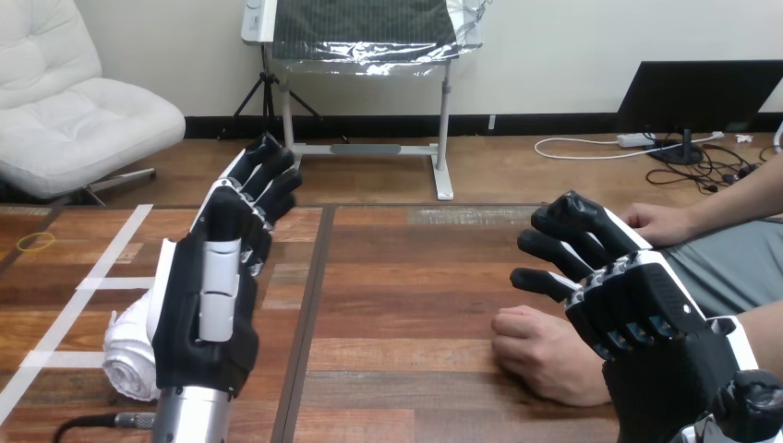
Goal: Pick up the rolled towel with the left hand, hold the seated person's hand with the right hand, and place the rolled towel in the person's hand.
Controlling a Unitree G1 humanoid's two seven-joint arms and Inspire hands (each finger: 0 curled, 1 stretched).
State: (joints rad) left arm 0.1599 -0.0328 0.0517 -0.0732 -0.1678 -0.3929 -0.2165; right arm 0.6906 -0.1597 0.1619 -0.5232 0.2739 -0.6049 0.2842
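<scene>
Head view: rolled towel (127, 355) lies near left, just beside my left hand (217, 286), fingers straight and empty. I'd drop lower and curl round its middle. Right hand (637, 305), fingers loose, hovers by the person's hand (540, 355).

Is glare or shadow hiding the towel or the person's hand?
Head view: even light, only a faint sheen far across the table; the towel is well lit, partly covered by the left hand; the person's nearer hand is plainly visible beside the right hand.
</scene>
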